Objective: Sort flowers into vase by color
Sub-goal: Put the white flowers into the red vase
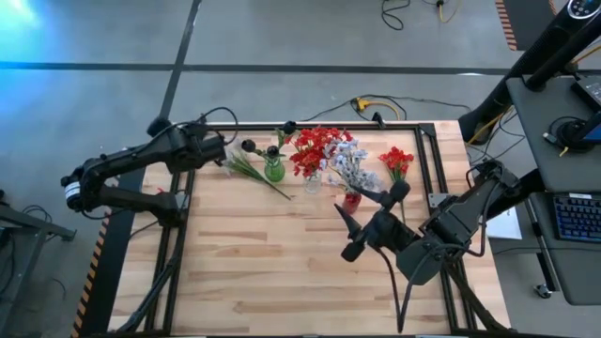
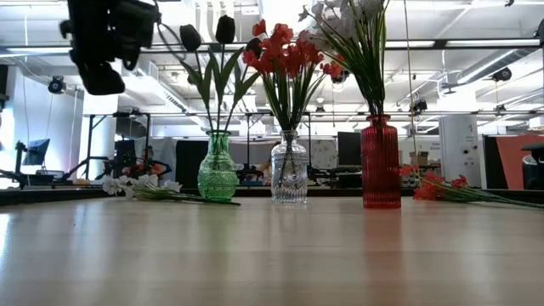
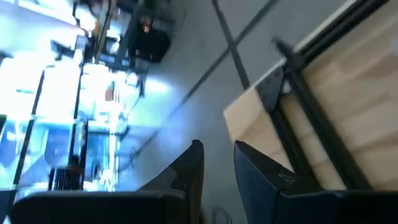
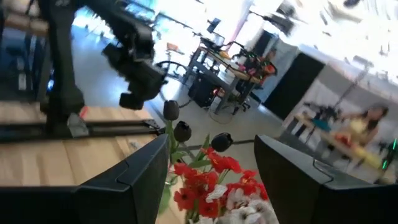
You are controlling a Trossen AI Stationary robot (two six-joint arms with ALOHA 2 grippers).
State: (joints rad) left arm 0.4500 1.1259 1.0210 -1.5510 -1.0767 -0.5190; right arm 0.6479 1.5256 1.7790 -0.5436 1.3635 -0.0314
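Right gripper, raised over the middle of the wooden table and nearest the overhead camera: fingers wide apart, nothing between them, pointing toward 11 o'clock at the row of vases. Vases, along the far edge: green vase with dark buds; clear vase with red blossoms; red vase with pale blue-white blossoms. Loose items: one pale blue-white spray lying flat at 9 o'clock of the green vase, blossoms toward the left arm, stem running toward 4 o'clock past the vase foot; one red spray lying at 3 o'clock of the red vase, stem toward 6 o'clock. Left gripper, hovering over the far left corner: fingers narrowly parted, empty. Governing relation: the pale spray lies just at 4 o'clock of the left gripper, so that arm is nearer it; the red spray lies at 1 o'clock of the right gripper, nearer that arm. Judgement: either stem should be pinched across its long axis.
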